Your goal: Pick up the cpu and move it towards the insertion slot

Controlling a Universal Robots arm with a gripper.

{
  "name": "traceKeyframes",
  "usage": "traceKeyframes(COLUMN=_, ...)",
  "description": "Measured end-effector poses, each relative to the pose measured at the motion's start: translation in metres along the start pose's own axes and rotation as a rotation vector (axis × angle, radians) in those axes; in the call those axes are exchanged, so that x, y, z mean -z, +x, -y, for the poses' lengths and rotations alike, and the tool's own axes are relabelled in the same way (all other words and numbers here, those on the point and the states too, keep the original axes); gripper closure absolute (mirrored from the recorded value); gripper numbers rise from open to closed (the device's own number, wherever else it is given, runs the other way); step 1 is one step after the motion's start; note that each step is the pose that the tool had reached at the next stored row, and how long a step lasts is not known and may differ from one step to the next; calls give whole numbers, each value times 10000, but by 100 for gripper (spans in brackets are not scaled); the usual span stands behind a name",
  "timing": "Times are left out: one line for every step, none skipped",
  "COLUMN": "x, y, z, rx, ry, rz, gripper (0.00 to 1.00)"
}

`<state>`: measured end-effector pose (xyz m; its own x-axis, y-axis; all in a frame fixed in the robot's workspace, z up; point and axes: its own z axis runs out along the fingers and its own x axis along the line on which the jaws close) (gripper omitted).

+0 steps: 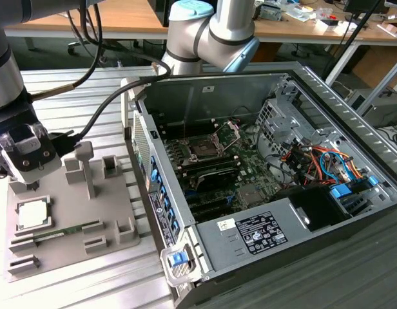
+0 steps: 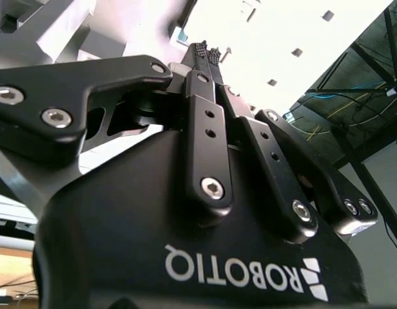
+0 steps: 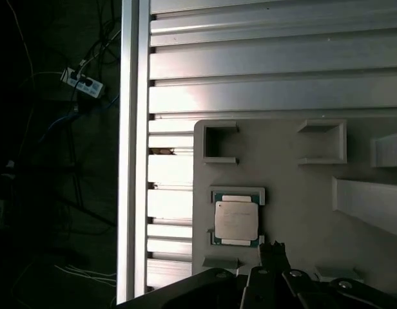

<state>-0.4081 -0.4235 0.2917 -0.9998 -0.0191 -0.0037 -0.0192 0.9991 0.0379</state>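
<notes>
The cpu (image 1: 32,214) is a flat silvery square lying in its pocket on the grey tray (image 1: 115,248) at the exterior view's left. In the first wrist view the cpu (image 3: 236,220) lies just beside my fingertips. My gripper (image 1: 33,185) hangs a little above the tray, just behind the cpu, not touching it. In the second wrist view the gripper (image 2: 207,49) has its two pads pressed together with nothing between them. The insertion slot (image 1: 202,149), a black socket with its silver frame raised, sits on the green board inside the open computer case (image 1: 353,122).
A long green memory stick (image 1: 63,230) lies on the tray in front of the cpu. Grey posts (image 1: 86,168) and walled pockets rise from the tray. The case's side wall (image 1: 153,193) stands between tray and socket. Cables and a drive cage (image 1: 276,119) crowd the case's right.
</notes>
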Motion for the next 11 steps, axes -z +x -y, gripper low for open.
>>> traceKeyframes(x=-6, y=2, z=3, rx=0, ry=2, rz=-2, gripper=89)
traceKeyframes(x=-15, y=6, z=6, rx=0, ry=2, rz=-3, gripper=89)
traceKeyframes(x=-21, y=7, z=9, rx=0, ry=2, rz=-3, gripper=89)
traceKeyframes(x=-28, y=9, z=12, rx=0, ry=2, rz=-3, gripper=89)
traceKeyframes(x=-36, y=11, z=15, rx=-1, ry=2, rz=-2, gripper=89)
traceKeyframes(x=-43, y=14, z=17, rx=-1, ry=1, rz=-1, gripper=89)
traceKeyframes(x=-49, y=15, z=20, rx=-1, ry=1, rz=0, gripper=89)
traceKeyframes(x=-55, y=17, z=23, rx=0, ry=1, rz=0, gripper=89)
traceKeyframes(x=-62, y=20, z=26, rx=0, ry=2, rz=-2, gripper=89)
traceKeyframes(x=-65, y=21, z=28, rx=-1, ry=1, rz=-1, gripper=89)
traceKeyframes(x=-71, y=23, z=31, rx=0, ry=2, rz=-2, gripper=89)
